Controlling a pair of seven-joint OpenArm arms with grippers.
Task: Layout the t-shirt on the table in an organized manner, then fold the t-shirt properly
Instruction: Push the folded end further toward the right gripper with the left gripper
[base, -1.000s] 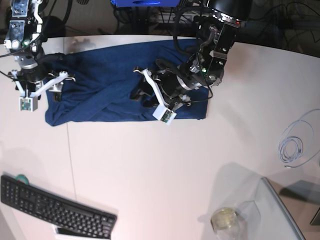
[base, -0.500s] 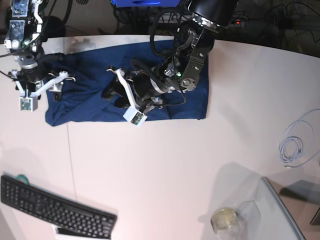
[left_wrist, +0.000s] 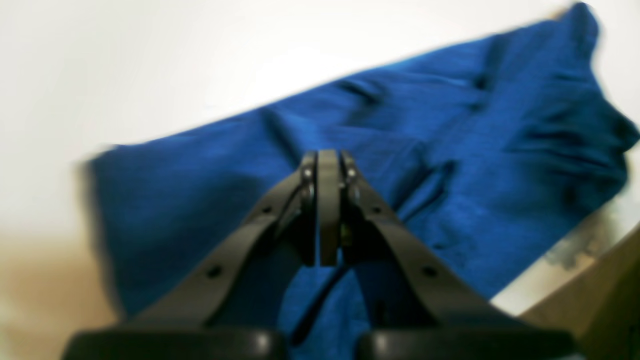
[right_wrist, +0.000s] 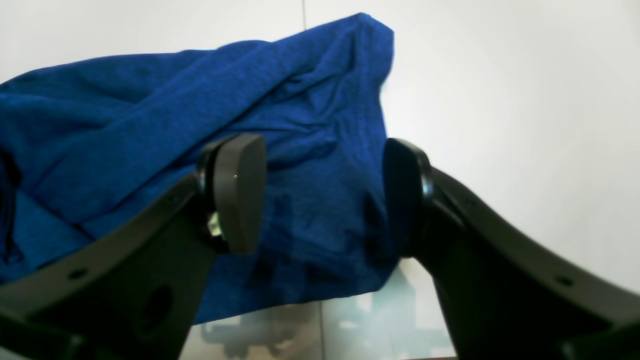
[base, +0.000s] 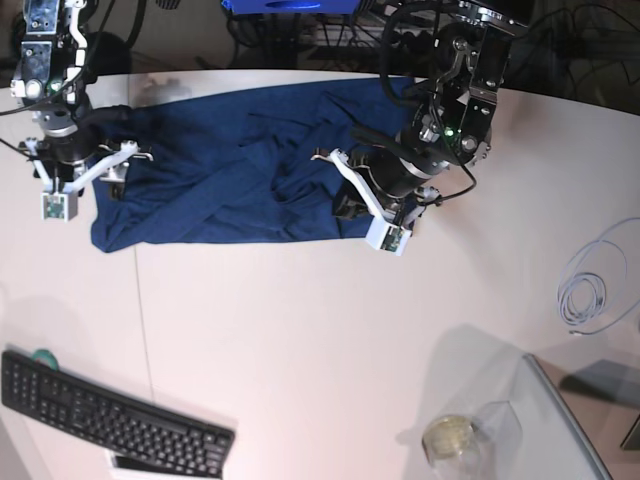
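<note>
The left gripper (base: 352, 205) has slid back to the right side of the t-shirt (base: 230, 170) and snapped shut, holding nothing I can see. The shirt lies bunched on the table (base: 320, 320). The right gripper (right_wrist: 325, 195) stays open. A keyboard (base: 110, 415) and cable (base: 590, 290) sit well apart.

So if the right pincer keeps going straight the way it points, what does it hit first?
Most likely the t-shirt: the open right pincer frames its end fold, with the white table beyond. How far off the cloth is remains unclear.
</note>
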